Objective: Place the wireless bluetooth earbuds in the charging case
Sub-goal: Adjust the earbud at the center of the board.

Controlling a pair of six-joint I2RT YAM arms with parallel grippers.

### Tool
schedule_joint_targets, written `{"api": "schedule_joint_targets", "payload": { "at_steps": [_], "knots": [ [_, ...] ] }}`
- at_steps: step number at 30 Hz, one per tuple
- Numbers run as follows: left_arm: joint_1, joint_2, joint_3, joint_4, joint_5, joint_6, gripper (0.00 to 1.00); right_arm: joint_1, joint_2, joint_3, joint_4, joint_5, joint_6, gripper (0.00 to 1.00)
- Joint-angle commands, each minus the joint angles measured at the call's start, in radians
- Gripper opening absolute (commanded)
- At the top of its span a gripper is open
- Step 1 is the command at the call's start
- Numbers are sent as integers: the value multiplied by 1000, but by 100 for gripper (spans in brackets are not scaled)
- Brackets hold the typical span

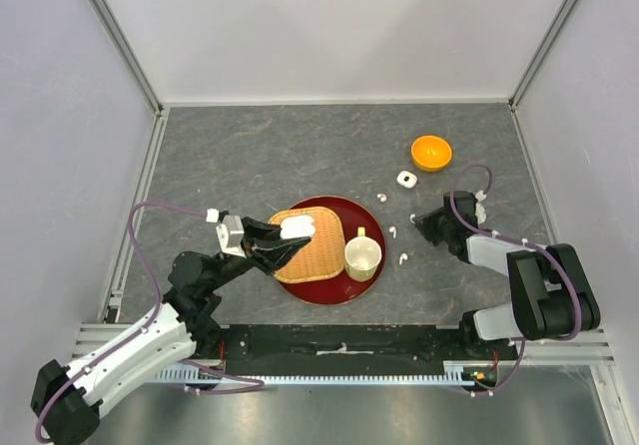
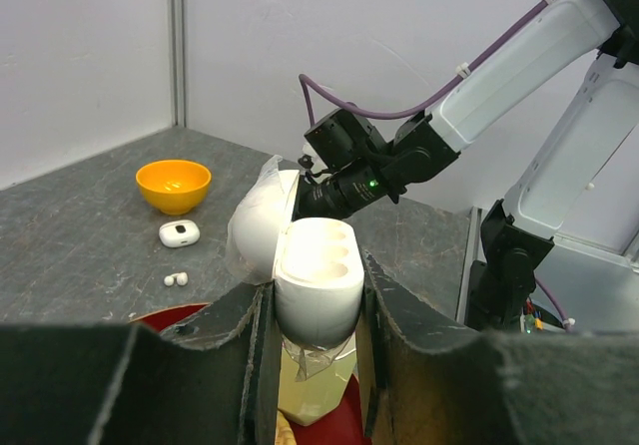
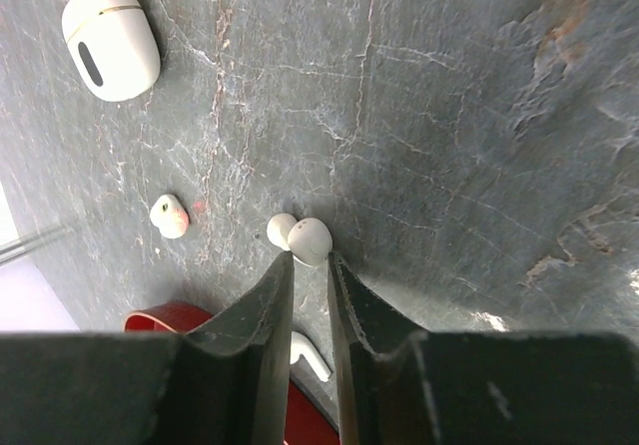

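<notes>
Nearest the arm bases, the charging case [image 2: 318,270] is pinched by its lower half in the left end effector [image 1: 286,239], with the fingers [image 2: 399,365] pressed against both of its sides. Its lid [image 2: 255,230] is swung open, and two empty wells are turned upward. The case is held above the wicker mat [image 1: 319,261], which is laid on the round red tray [image 1: 329,298]. A cream cup [image 1: 361,255] is stood on the right part of the tray, beside the mat.

The wireless bluetooth earbuds are scattered on the grey worktop [image 1: 250,156] just right of the tray, none of them in the case. One earbud [image 1: 403,259] is seen to the right of the cup, and a second earbud [image 1: 393,231] lies just beyond it by the tray rim. A third earbud [image 3: 305,237] is met by the tips of the right end effector [image 3: 310,263], whose fingers are drawn nearly together with only a slim gap. Whether that earbud is pinched or merely touched cannot be told. A fourth earbud [image 3: 170,216] is set a little farther out, apart from the others. Beyond it a closed white case [image 1: 405,179] rests on the worktop. Farthest of all, an orange bowl [image 1: 431,152] is placed.
</notes>
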Motion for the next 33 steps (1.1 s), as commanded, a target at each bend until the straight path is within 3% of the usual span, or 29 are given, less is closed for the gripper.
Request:
{"api": "schedule_joint_targets", "payload": {
  "at_steps": [1, 12, 23, 33],
  "knots": [
    [-3, 2, 10, 8, -14, 38, 2, 1, 36, -2, -45, 69, -4, 26],
    [-3, -5, 5, -1, -20, 38, 2, -1, 75, 17, -36, 57, -18, 35],
    [-3, -7, 5, -4, -27, 39, 2, -21, 78, 24, -28, 63, -41, 29],
    [-1, -27, 5, -18, -27, 41, 2, -35, 134, 114, -68, 25, -211, 33]
  ]
}}
